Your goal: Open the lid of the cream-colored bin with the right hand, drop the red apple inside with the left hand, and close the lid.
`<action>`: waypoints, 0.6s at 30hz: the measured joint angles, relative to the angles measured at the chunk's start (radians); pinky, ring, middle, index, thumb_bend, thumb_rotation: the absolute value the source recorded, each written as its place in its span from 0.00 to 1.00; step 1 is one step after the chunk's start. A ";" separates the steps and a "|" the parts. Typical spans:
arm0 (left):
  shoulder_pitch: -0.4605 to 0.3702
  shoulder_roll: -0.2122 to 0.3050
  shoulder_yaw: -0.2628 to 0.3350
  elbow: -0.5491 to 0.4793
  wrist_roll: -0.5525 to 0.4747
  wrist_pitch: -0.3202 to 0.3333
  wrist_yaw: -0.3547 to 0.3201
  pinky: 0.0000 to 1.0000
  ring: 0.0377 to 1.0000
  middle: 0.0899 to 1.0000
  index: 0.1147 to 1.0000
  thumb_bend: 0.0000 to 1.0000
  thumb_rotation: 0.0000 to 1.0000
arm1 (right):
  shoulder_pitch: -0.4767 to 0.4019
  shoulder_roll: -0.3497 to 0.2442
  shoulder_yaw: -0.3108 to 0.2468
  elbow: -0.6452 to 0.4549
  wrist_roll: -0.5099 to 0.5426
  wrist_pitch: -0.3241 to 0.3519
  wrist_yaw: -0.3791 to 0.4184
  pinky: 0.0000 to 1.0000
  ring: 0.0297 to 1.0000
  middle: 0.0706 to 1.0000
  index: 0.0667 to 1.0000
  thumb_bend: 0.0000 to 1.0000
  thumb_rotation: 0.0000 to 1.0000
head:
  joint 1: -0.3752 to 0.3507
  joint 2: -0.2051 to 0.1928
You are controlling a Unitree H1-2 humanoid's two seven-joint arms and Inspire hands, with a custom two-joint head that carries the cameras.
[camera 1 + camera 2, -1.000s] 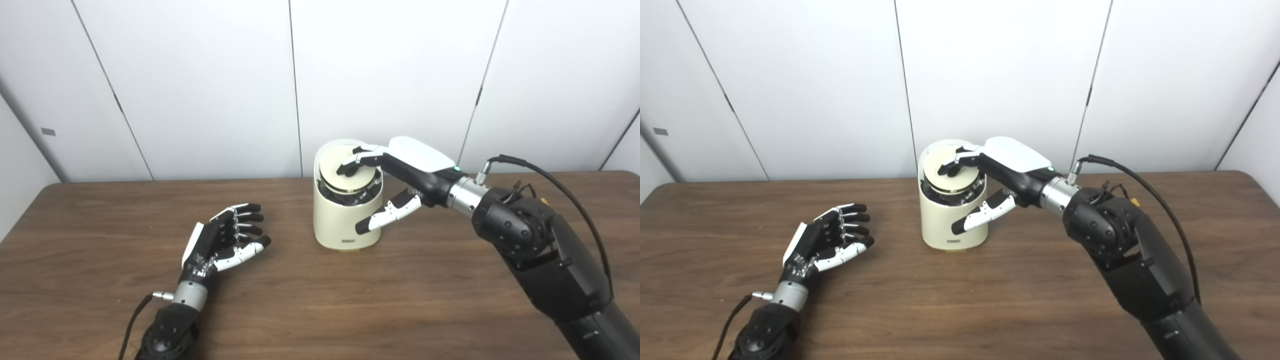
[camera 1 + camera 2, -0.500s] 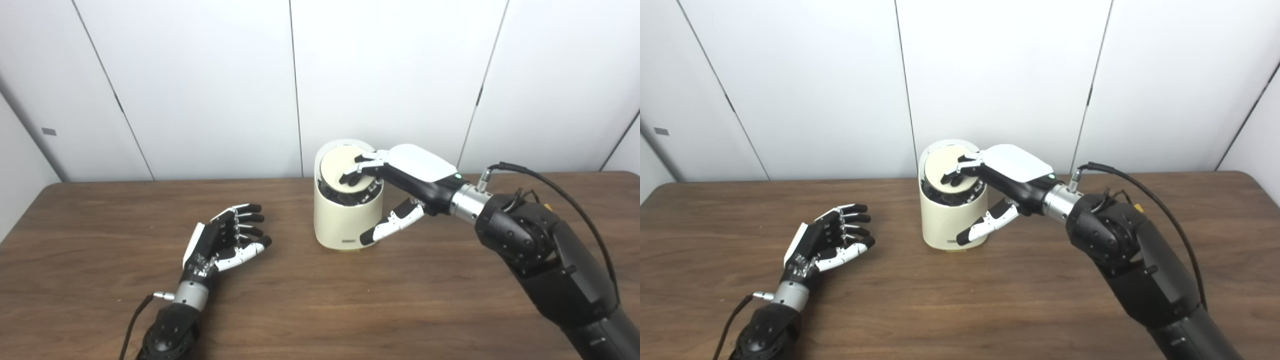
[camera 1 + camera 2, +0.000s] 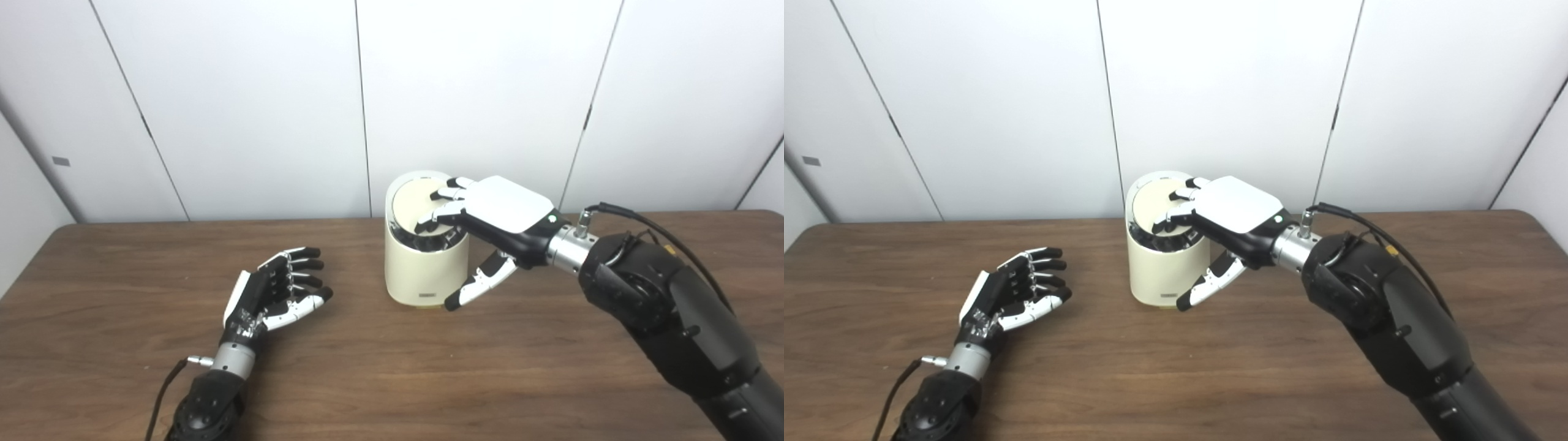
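Right hand: centre-right of the frame, palm down over the bin, fingers spread, fingertips resting on the lid, thumb hanging beside the bin wall, gripping nothing.
Lid: round, tilted, sunk into the bin's mouth.
Cream-colored bin: upright, centre of frame, on the table.
Left hand: lower left, palm facing inward, fingers loosely spread, empty.
Apple: cannot tell where; none visible.
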 measured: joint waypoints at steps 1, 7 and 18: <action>0.000 0.000 0.000 0.000 0.000 0.000 -0.001 0.48 0.59 0.67 0.71 0.62 0.03 | -0.001 0.000 0.001 -0.001 -0.002 0.000 0.001 0.98 0.92 0.71 0.76 0.76 0.56 | 0.002 -0.002; 0.000 -0.001 0.000 0.000 -0.001 0.000 0.000 0.49 0.59 0.67 0.71 0.62 0.04 | -0.001 0.000 -0.004 -0.002 0.003 -0.005 0.005 0.97 0.91 0.72 0.76 0.73 0.59 | 0.003 -0.002; 0.001 -0.001 0.000 0.000 0.001 0.001 0.001 0.49 0.59 0.67 0.71 0.62 0.03 | 0.064 0.085 -0.188 -0.013 0.199 0.098 -0.021 0.79 0.90 0.86 0.86 0.66 0.50 | 0.002 -0.005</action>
